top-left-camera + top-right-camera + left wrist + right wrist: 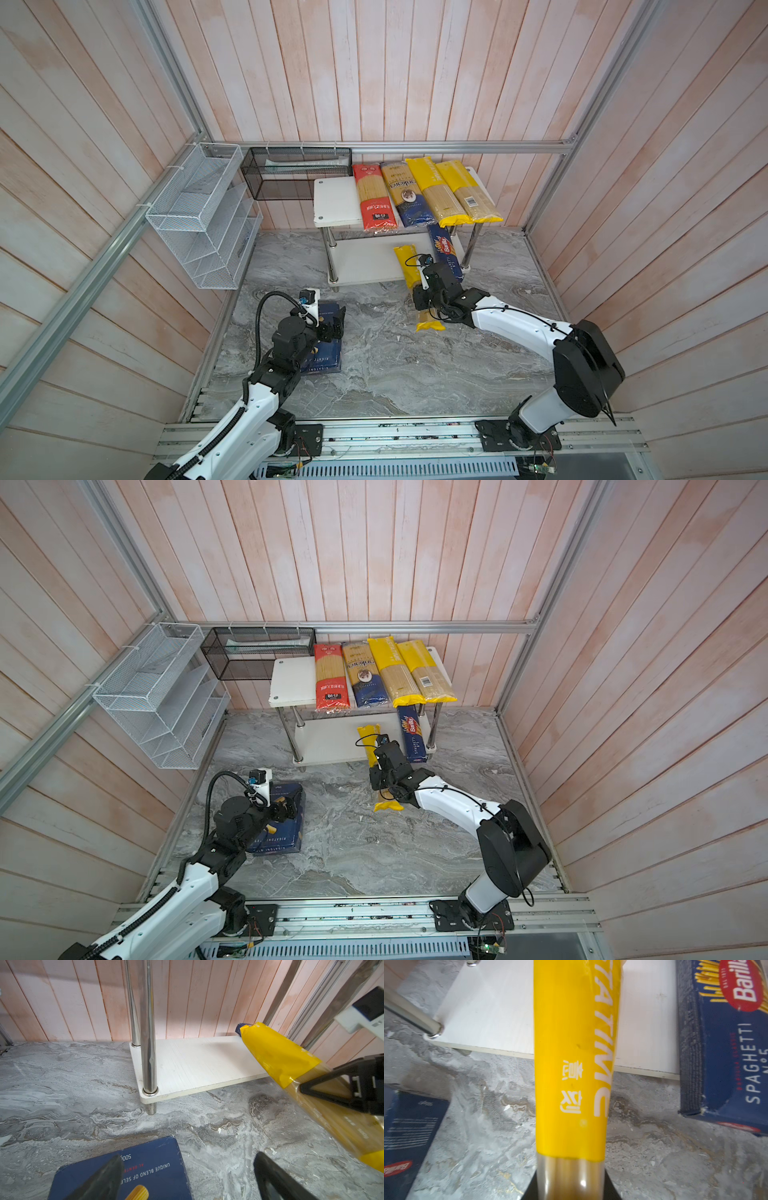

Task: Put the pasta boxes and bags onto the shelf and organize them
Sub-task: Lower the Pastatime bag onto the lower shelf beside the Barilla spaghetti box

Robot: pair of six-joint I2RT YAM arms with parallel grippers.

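The shelf (336, 199) carries on its top board a red-ended bag (374, 195), a beige-and-navy bag (405, 195) and two yellow-ended bags (453, 191). The narrow spaghetti box (444, 253) lies on the right of the lower board, overhanging its front edge. My right gripper (570, 1180) is shut on a third yellow-ended bag (571, 1064), whose far end is over the lower board (500, 1012). On the floor at the left lies the wide rigatoni box (324, 361). My left gripper (189, 1157) hangs open just above it, one finger over the box and one over bare floor.
A white wire rack (199, 216) and a black mesh basket (291, 170) hang on the left and back walls. The marble floor (395, 365) lies between the two arms. Chrome posts (148, 1043) stand at the shelf's corners.
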